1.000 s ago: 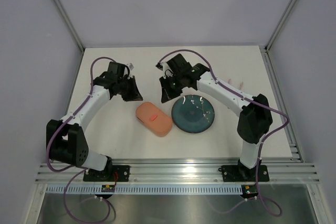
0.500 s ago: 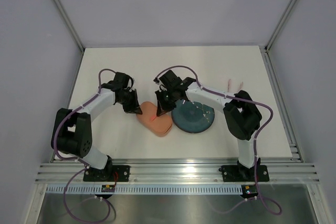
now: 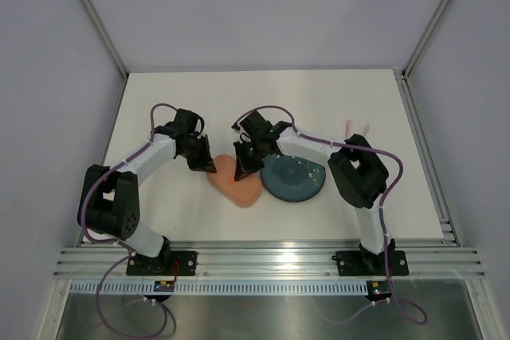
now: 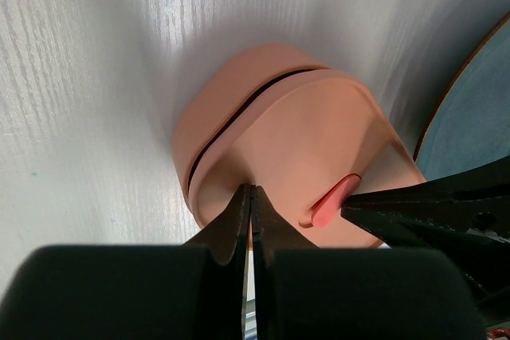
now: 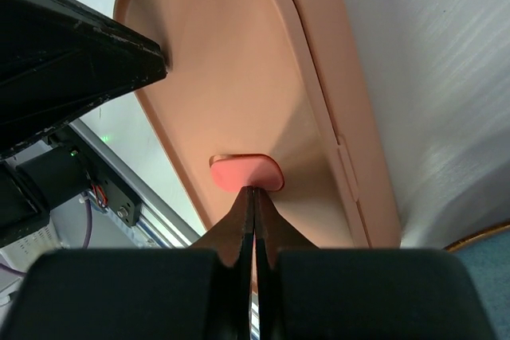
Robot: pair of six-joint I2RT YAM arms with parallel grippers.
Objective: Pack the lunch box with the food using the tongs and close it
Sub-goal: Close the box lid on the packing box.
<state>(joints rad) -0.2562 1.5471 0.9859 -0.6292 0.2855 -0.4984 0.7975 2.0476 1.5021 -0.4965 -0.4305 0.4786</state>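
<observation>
Where the lunch box (image 3: pixel 239 190) lies on the table (image 3: pixel 175 212), its long axis runs from far left to near right in the overhead view. One rounded end points toward my left arm, the other toward the near edge.

- Lid (image 4: pixel 319 141): flat, seated on the base, with a dark seam showing round one end.
- Red mark (image 5: pixel 247 173): a small tab about midway along the lid top.
- Round teal plate (image 3: pixel 301 185): just beside the box on its right. I cannot tell whether the rim touches it.
- Tongs (image 3: pixel 356 126): pale with pinkish ends, well apart on the far right of the table, beyond my right arm.
- Left gripper (image 4: pixel 251 195): fingers pressed together with nothing between them, tip at the lid's edge near its left end. I cannot confirm contact.
- Right gripper (image 5: pixel 253 195): fingers likewise clamped together on nothing, tip at the edge of the mark.

Both tips stand over the box, near each other.
</observation>
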